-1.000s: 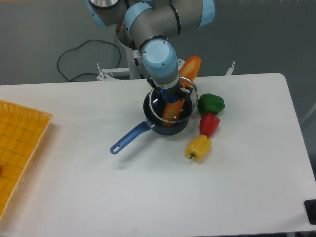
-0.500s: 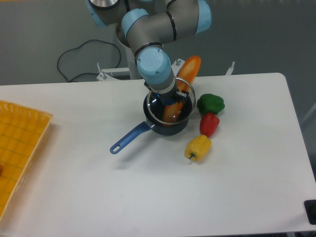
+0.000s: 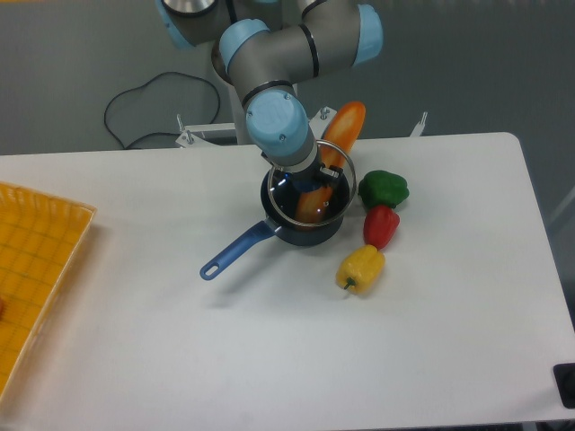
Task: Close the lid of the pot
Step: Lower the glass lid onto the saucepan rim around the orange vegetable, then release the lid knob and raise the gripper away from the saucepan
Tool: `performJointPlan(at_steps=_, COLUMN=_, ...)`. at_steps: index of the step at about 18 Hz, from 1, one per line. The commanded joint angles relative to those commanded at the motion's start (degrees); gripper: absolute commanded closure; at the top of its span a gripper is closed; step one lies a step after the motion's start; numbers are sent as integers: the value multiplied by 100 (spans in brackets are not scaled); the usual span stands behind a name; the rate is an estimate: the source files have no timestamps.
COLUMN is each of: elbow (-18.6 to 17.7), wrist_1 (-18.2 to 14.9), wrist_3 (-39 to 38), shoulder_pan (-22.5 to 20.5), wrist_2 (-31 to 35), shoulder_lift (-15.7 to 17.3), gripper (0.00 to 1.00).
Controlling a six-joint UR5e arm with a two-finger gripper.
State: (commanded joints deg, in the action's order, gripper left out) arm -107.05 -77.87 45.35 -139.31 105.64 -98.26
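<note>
One arm hangs over the pot [image 3: 304,224], its gripper [image 3: 304,176] hidden under the wrist, so I cannot tell how far it is parted; the pot lid [image 3: 310,191] sits tilted just above the pot's rim; green pepper [image 3: 384,189], red pepper [image 3: 381,225] and yellow pepper [image 3: 360,268] lie at three to five o'clock; a long orange-brown bread loaf leans at one o'clock.

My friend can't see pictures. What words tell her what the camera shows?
A robot arm holds a clear pot lid just over a dark blue pot on a white table. Green, red and yellow peppers lie beside the pot.
</note>
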Motion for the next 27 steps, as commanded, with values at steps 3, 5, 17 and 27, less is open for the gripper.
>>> performJointPlan(at_steps=3, elbow=9, wrist_1=0, wrist_3=9, shoulder_pan=0, wrist_2=9, shoulder_lift=0, gripper=22)
performJointPlan(at_steps=5, elbow=0, wrist_1=0, wrist_3=9, shoulder_pan=0, wrist_2=18, shoulder_lift=0, gripper=16)
performJointPlan(at_steps=17, elbow=202, wrist_1=9, wrist_3=9, shoulder_pan=-9, wrist_2=-9, shoulder_lift=26, gripper=0)
performJointPlan(at_steps=27, elbow=1352, wrist_1=35, wrist_3=0, shoulder_pan=-465, wrist_2=-756, shoulder_lift=-17, gripper=0)
